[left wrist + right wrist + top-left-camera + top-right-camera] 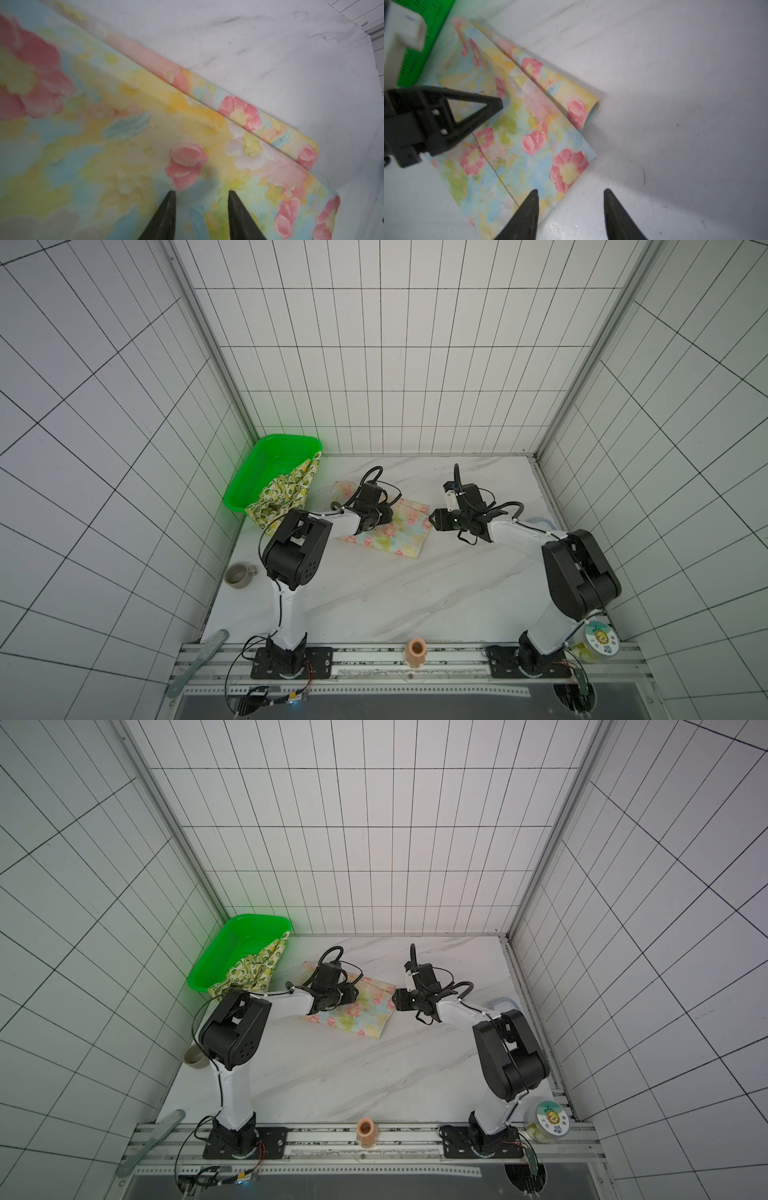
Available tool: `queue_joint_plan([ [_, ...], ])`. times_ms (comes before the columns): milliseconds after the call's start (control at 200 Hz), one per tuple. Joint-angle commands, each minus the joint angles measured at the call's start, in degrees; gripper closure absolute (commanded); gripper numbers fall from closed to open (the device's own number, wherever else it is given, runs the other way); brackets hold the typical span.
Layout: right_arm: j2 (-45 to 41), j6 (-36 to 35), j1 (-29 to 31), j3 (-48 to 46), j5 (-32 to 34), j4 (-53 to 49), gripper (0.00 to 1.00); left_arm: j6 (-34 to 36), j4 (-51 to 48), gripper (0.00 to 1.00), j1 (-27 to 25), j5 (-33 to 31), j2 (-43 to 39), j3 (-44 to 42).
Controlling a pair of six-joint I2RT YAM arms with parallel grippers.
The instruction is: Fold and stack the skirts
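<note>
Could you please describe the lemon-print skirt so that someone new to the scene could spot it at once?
On the white marble table, look to the far left corner, where a bright green basket sits. The lemon skirt spills crumpled over the basket's near end. Cream cloth with yellow lemons and green leaves sets it apart from the flat, pink-flowered skirt beside it.

The flowered skirt [395, 536] is pastel yellow-blue with pink blooms, the lemon skirt [286, 494] cream with yellow lemons, the basket [253, 472] green, the worktop [374, 593] grey-veined white.
</note>
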Motion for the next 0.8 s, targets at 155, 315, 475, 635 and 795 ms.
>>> queue_joint_plan([
  [155,-10.4,3.7,-1.1,-7.3,-2.6,-0.8,0.49,1.6,-1.9,0.59,-7.0,0.7,1.1,-3.2],
  [315,-14.2,4.4,-1.2,-11.0,-4.8,-3.1,0.49,5.8,-1.5,0.60,-12.7,3.2,-0.8,-5.8],
  [475,-17.7,5.4,-1.2,-16.8,-4.8,-2.7,0.49,4.8,-1.5,0.60,-12.8,1.3,-8.8,-9.9],
  [635,-18.0,4.9,-1.1,-18.2,-4.2,-4.2,0.48,1.2,-1.7,0.58,-2.0,8.1,-13.2,-8.2],
  [795,-17.3,3.8,-0.5,-18.0,-2.4,-7.3,0.45,3.3,-5.8,0.51,5.5,10.0,-7.8,0.9],
])
